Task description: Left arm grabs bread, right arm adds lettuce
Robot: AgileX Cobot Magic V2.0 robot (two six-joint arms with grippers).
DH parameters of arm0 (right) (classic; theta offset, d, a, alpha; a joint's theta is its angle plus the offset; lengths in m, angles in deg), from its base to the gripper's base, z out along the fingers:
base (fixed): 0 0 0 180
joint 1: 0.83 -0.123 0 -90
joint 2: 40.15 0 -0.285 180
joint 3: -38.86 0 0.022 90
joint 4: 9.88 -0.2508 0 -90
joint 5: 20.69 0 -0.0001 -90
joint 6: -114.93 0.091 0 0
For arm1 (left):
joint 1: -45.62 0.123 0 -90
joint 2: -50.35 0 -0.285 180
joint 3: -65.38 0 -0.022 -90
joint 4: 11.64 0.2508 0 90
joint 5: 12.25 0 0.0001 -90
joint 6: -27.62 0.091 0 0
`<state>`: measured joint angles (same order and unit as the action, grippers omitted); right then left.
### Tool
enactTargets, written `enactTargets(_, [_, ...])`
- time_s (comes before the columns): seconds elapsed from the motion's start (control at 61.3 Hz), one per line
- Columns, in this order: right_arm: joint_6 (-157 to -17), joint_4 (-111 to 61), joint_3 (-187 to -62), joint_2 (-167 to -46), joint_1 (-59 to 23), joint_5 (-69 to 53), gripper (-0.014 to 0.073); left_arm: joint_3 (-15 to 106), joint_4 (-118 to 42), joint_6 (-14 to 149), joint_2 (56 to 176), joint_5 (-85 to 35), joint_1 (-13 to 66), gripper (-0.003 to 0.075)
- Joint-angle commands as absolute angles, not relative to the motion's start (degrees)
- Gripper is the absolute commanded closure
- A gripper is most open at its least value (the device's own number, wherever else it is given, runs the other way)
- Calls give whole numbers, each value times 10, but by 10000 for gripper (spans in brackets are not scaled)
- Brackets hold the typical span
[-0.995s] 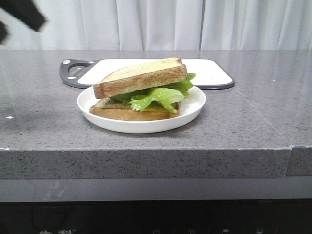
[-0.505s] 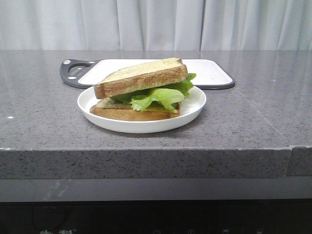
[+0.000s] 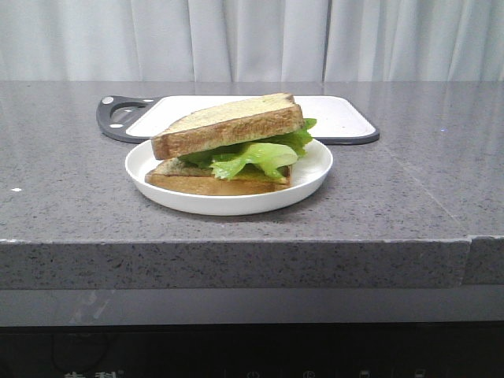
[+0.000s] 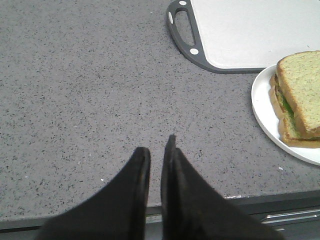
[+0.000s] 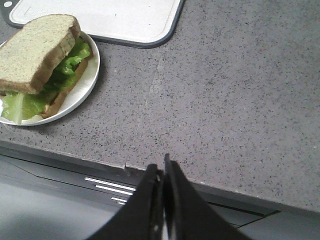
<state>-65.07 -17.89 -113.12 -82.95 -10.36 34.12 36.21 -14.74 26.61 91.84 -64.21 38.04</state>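
Observation:
The bread (image 3: 228, 126), a thick toasted slice, lies tilted on top of the lettuce (image 3: 252, 156), which rests on a second slice (image 3: 209, 183) on a white plate (image 3: 311, 169). Neither arm shows in the front view. My left gripper (image 4: 156, 147) hovers over bare counter near the front edge, well away from the plate (image 4: 262, 107) and bread (image 4: 302, 87); its jaws are empty with only a narrow slit between them. My right gripper (image 5: 160, 164) is shut and empty at the counter's front edge, apart from the bread (image 5: 32, 50), lettuce (image 5: 65, 70) and plate (image 5: 87, 82).
A white cutting board (image 3: 339, 114) with a dark rim and handle lies behind the plate; it also shows in the left wrist view (image 4: 240, 30) and the right wrist view (image 5: 125, 17). The grey stone counter ends in a front edge (image 3: 236, 244).
A black arm seen at the upper left of the front view two seconds ago has left the view. The sandwich and plate have not moved.

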Motion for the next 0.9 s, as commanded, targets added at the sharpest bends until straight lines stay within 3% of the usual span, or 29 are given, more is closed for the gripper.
enactTargets(0.0, [-657, -176, -1145, -830, -101, 303, 657, 375, -148, 260, 920, -591, 382, 741])
enactTargets(0.603, [-658, -176, -1145, -832, -101, 303, 661, 361, -149, 260, 903, -568, 383, 741])
enactTargets(0.88, [-658, -176, -1145, -832, -101, 303, 661, 186, -151, 260, 768, -392, 425, 741])
